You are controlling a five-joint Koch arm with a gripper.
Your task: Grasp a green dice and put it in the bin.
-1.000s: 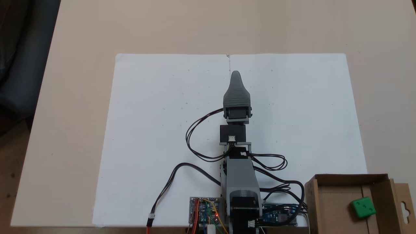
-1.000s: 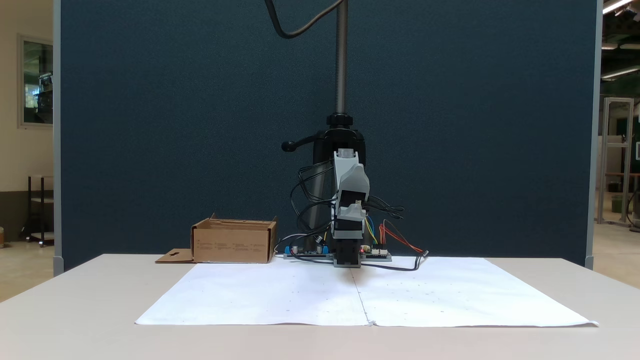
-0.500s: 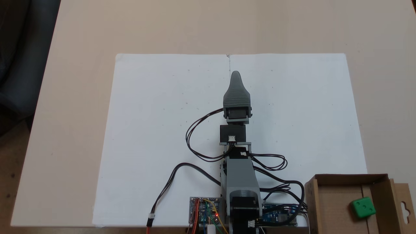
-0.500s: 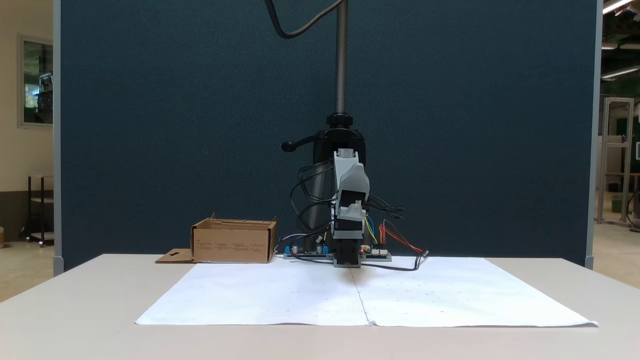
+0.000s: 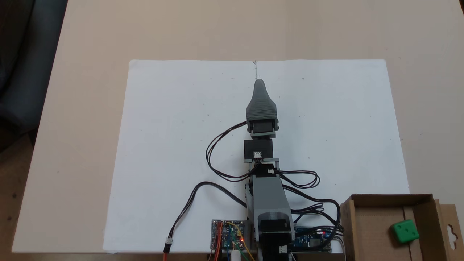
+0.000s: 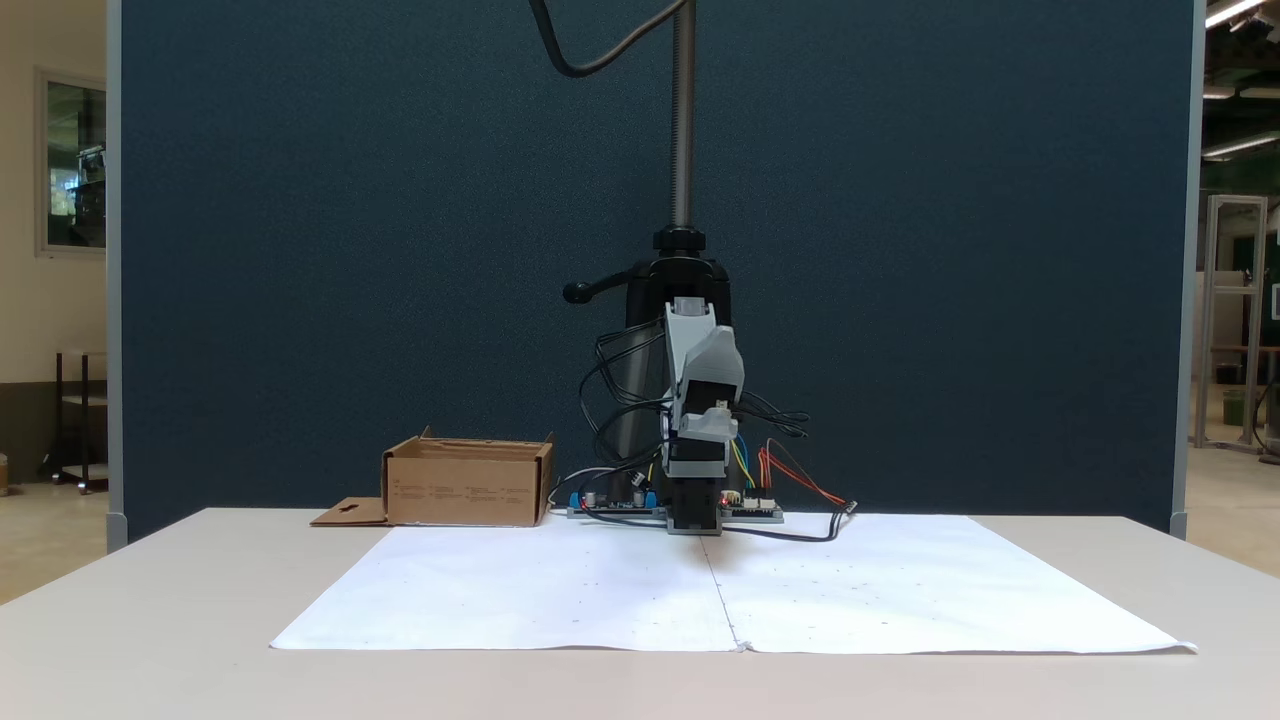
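— One green dice (image 5: 405, 231) lies inside the bin (image 5: 366, 221), on its cardboard floor toward the right wall in a fixed view; the upper face shows three sunken pips.

— And the pincer (image 5: 259, 84)?

— It points away from the arm's base over the white paper sheet (image 5: 174, 145), well apart from the bin. Seen from above, a single grey tapered jaw covers whatever lies beneath, so I cannot tell whether it is open or closed. Nothing green shows at it.

— Any writing to read?

— Faint printed lines run along the bin's front wall (image 6: 465, 492) in a fixed view, too small to read. No brand is legible on the circuit boards (image 5: 227, 233) at the base either; a red light glows there.

— Where does the bin stand?

— On the worktop (image 5: 90, 43), just beside the arm's base, its slotted flap (image 5: 449, 228) lying outward.
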